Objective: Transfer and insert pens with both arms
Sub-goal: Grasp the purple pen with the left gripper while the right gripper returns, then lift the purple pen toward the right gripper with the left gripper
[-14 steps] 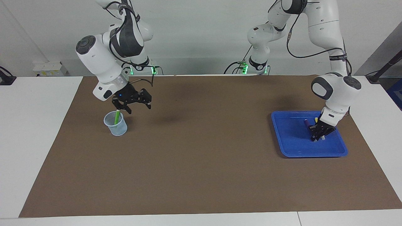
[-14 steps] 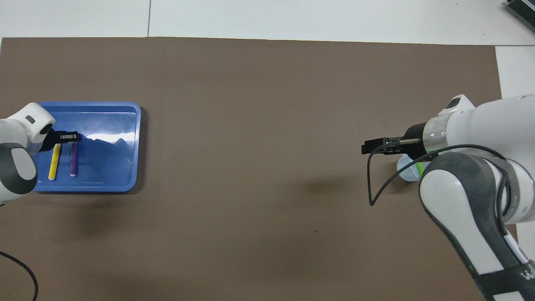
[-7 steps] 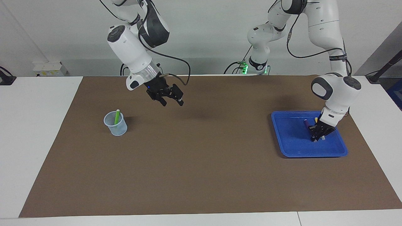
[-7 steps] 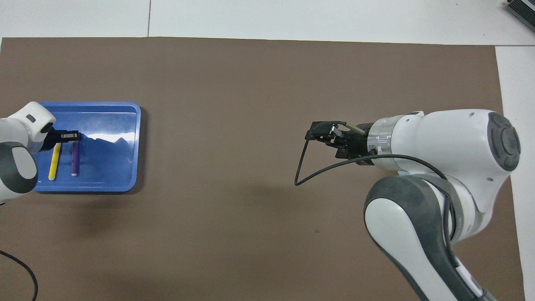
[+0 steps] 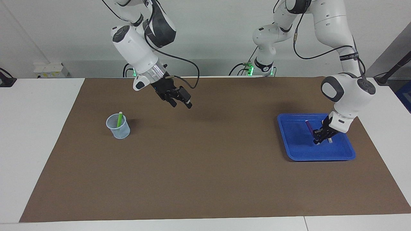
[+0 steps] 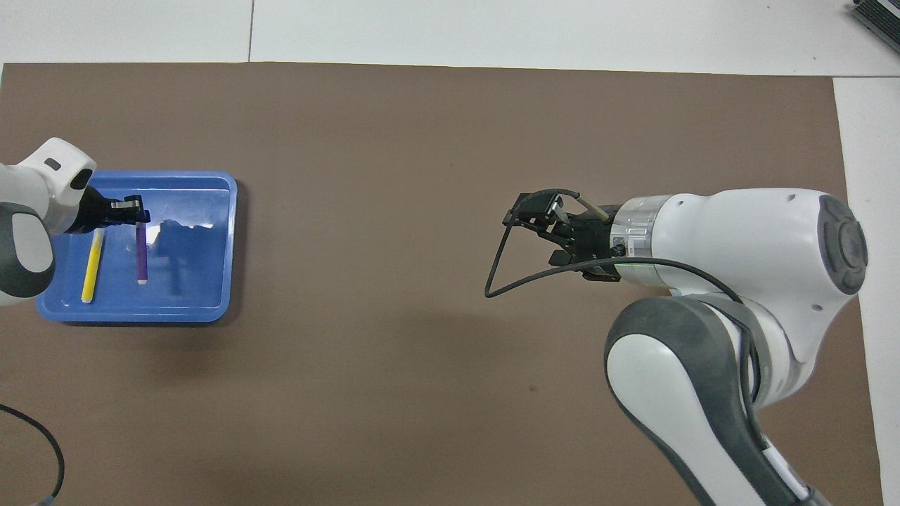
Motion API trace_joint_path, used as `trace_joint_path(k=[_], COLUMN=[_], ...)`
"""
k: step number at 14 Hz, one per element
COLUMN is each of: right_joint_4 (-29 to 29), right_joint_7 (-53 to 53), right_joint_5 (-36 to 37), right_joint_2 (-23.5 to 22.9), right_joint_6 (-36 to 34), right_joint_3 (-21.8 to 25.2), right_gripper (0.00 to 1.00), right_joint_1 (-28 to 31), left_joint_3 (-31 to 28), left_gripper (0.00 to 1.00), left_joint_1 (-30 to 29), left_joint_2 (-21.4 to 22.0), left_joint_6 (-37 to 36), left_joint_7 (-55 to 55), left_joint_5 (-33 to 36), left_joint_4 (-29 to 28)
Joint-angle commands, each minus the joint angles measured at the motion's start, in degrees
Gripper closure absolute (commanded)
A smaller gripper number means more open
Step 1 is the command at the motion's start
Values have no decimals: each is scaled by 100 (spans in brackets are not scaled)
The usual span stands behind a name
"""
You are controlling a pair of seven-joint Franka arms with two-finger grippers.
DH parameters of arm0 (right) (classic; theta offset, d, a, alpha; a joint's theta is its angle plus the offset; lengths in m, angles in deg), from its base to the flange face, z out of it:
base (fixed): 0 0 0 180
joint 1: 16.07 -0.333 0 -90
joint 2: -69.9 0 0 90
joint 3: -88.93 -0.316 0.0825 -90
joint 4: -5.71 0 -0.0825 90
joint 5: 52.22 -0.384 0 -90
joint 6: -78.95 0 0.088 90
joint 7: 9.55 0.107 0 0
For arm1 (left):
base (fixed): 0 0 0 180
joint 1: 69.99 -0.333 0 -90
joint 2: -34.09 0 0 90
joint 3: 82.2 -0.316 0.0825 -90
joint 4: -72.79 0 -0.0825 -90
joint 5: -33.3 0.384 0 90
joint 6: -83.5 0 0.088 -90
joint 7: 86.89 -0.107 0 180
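Left gripper (image 5: pixel 320 138): down inside the blue tray (image 5: pixel 321 155) at the left arm's end of the table, pressed together on the far end of the purple pen (image 6: pixel 141 253).
Purple pen: we see it slanting, its far end in the left gripper and the rest pointing back toward the robots; we cannot tell whether its near end touches the tray floor.
Yellow pen (image 6: pixel 92 267): flat in the tray just beside the purple one, closer to the table's end, not held.
Green pen (image 5: pixel 119 119): already leaning in the clear cup (image 5: pixel 118 130) at the right arm's end of the table.
Right gripper (image 5: pixel 182 103): spread and empty, raised over bare brown mat (image 5: pixel 205 166) between the cup and the tray, closer to the cup.
Weight: we judge each pen very light, so a gentle squeeze should carry it.
Stiffness: a hard, straight stick; we expect no bending or crushing.
Slip: the barrel looks round and smooth, so we expect it to roll or swivel between flat fingers, all the more when pinched at one end.
Where to hold: we would grip across the barrel, leaving a good stretch free for the other gripper at the handover.
Cup: thin and light; we judge that a careless nudge would tip it.
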Motion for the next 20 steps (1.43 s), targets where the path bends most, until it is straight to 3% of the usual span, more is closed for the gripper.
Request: trace_joint_path(k=[1,5,16,20], right_joint_4=[0,0,-26,-26], right_joint_7=[53,53,61,271], right_joint_5=[-335,-344,-669,-678], right_joint_2=[-22,-22,-39,-136], right_joint_6=[95,121,508,981], right_joint_3=[4,4,4,4], right_gripper=[0,0,0,0], right_joint_1=[-11,-11,-230,-432], left_joint_3=[-34,27,98,89], left_gripper=[100,100,100,100], left_joint_1=[252,551,1289,1666], left_joint_2=[353,626,1566,1918], left_joint_6=[-485,-829,-1058,-944], left_joint_7=[933,2646,7006,8755], left_joint_5=[96,-1,-1907,-2066], left_joint_4=[35,106,-8,-122])
